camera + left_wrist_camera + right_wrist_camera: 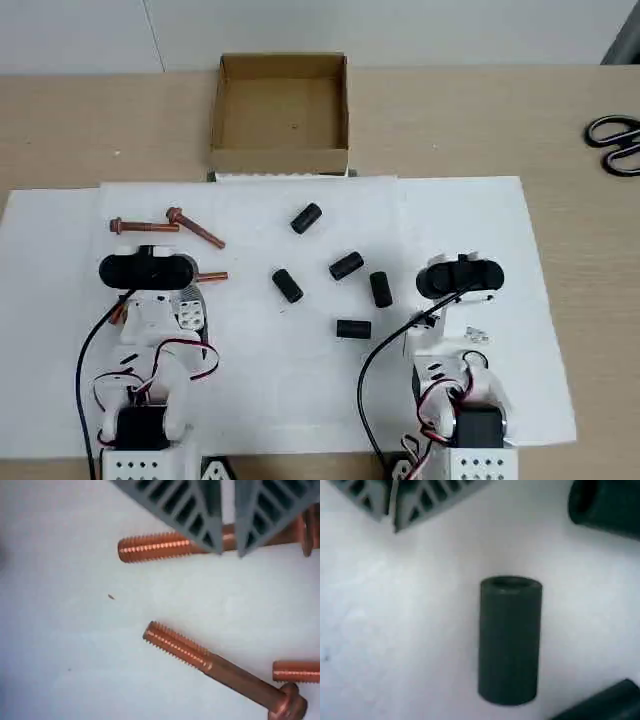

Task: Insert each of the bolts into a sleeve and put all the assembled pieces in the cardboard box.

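tabletop (80, 130) seen from above, with a white paper sheet (300, 400) spread across it and an open-topped cardboard box (280, 158) standing at the sheet's far edge. five black sleeves (346, 266) lie scattered across the middle of the sheet, apart from one another. copper bolts (145, 226) lie on the left side of the sheet. one bolt (212, 276) is partly hidden under the black wrist housing (148, 270) of the left arm. scissors (615, 145) are cut off at the right edge of the table.

close up, the left gripper (230, 547) sits over a flat-lying bolt (155, 547). its jaws are drawn almost together, with a narrow slit between them, and they are empty. whether the tips touch the bolt is hard to tell. a second bolt (215, 667) lies near, and a third bolt (296, 671) is cut off by the frame.

the right gripper (391, 522) has its jaws closed to a hairline and is empty. it is near a sleeve (510, 640) lying on its side. two more sleeves, blurred, are cut off at the frame's edges.
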Motion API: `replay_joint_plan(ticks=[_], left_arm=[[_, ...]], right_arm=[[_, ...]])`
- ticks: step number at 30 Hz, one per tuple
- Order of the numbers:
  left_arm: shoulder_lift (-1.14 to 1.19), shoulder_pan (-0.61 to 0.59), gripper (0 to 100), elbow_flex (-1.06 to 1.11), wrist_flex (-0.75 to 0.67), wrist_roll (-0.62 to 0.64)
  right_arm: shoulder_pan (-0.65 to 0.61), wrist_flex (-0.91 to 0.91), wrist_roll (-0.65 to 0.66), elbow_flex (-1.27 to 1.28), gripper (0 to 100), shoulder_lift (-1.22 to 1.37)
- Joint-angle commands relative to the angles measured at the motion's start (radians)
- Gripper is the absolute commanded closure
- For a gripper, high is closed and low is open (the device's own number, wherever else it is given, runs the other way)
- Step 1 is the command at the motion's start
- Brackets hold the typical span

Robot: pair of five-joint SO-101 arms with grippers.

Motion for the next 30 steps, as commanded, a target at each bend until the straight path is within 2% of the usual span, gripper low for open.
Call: replay_joint_plan(ticks=[1, 7, 11, 18, 24, 30], left_arm=[[-0.011, 0.040, 99, -0.004, 0.000, 0.003], [-0.011, 0.161, 99, -0.004, -0.003, 0.003], [-0.011, 0.140, 99, -0.022, 0.000, 0.005], [-0.006, 0.103, 99, -0.265, 0.092, 0.000], [-0.006, 0.104, 99, -0.343, 0.172, 0.000], [0.002, 0.107, 99, -0.430, 0.175, -0.002]], right_arm=[[0.007, -0.024, -0.008, -0.006, 99.5, -0.015], [0.012, -0.015, -0.009, -0.008, 99.5, -0.015], [0.015, -0.027, -0.006, -0.069, 99.5, -0.015], [0.073, -0.021, -0.002, -0.284, 99.5, 0.016], [0.145, 0.059, -0.015, -0.500, 99.5, 0.309], [0.159, 0.205, -0.143, -0.904, 99.5, 0.647]])
